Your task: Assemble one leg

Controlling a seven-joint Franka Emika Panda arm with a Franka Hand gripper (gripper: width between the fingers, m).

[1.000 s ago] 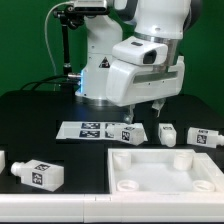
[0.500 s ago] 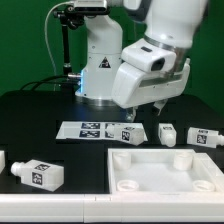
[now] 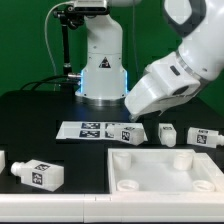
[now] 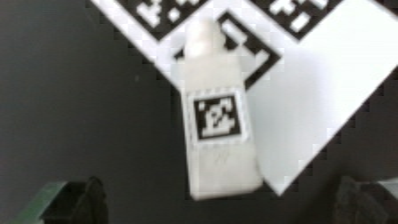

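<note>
Several alike white legs lie on the black table. One leg [image 3: 128, 133] lies by the marker board's [image 3: 84, 129] end on the exterior view's right. My gripper [image 3: 134, 116] hangs tilted just above this leg. In the wrist view the same leg [image 4: 217, 110] lies lengthwise with its square tag facing the camera. The gripper [image 4: 222, 208] is open and empty, with both dark fingertips [image 4: 71, 200] apart from the leg's near end. The marker board [image 4: 231, 20] lies beyond the leg.
More legs lie to the exterior view's right [image 3: 167, 133] [image 3: 205, 138] and at the front left [image 3: 38, 174]. The wide white panel [image 3: 165, 178] with round sockets lies at the front right. The robot base [image 3: 100, 70] stands behind.
The arm has swung to the exterior view's right and tilted over. The hand now slants down toward the leg by the marker board. The parts have not moved.
</note>
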